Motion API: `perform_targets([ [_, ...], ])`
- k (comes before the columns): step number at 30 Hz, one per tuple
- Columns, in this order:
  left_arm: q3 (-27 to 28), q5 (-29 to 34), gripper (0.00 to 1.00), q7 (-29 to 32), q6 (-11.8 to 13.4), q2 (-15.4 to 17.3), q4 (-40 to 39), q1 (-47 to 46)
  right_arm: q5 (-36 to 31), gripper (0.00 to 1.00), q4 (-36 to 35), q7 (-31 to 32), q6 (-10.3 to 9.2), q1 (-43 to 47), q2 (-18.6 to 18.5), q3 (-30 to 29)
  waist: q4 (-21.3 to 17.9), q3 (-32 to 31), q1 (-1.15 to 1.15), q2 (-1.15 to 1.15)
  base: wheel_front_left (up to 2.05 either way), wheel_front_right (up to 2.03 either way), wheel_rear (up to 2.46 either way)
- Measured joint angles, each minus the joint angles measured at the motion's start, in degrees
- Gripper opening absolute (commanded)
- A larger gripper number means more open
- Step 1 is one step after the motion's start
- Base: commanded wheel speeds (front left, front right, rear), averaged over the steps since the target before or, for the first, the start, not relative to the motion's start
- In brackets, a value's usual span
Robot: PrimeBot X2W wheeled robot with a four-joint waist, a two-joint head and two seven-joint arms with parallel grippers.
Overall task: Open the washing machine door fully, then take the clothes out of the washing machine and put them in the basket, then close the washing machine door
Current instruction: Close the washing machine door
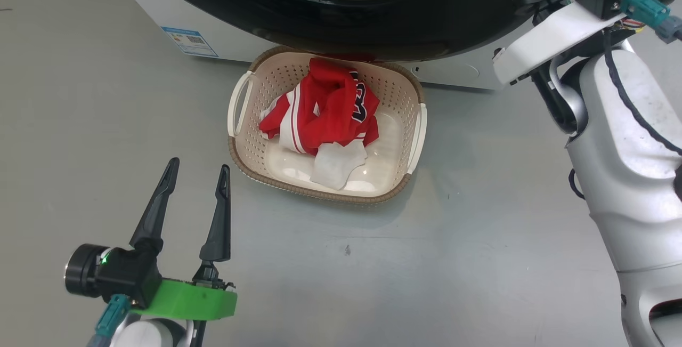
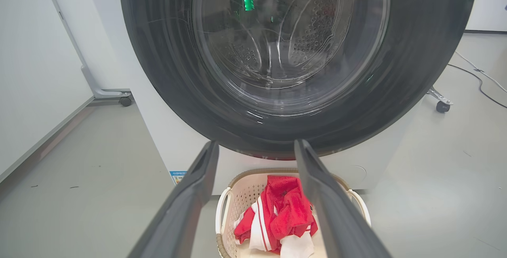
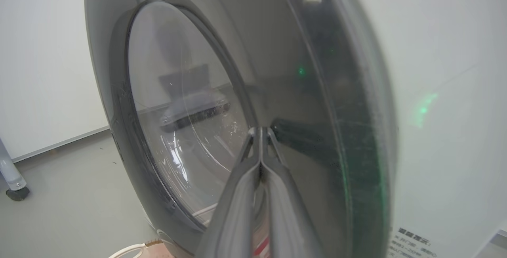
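Clothes (image 1: 325,107) lay in the basket (image 1: 418,139) — so the right gripper (image 3: 260,131), pressed together, seemed to push the door (image 3: 317,91); left gripper (image 1: 199,164) spread.

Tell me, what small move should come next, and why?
Probably the shut right end effector should press the door inward: its tips rest on the black rim, the clothes lie in the basket, and whether the door has latched is unclear.

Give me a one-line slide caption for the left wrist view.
Open left end effector faces the washing machine door; below it, the clothes lie in the basket.
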Motion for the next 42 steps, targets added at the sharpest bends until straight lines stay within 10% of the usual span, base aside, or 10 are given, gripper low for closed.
perform_targets([
  [42, 0.5, 0.0, 1.0, -0.5, -0.5, -0.2, 2.2, -1.8, 4.6, 0.0, 11.5, -6.1, -0.09, -3.1, 2.3, -2.3, -1.1, -2.5, 0.0, 0.0, 0.0, 0.0, 0.0],
])
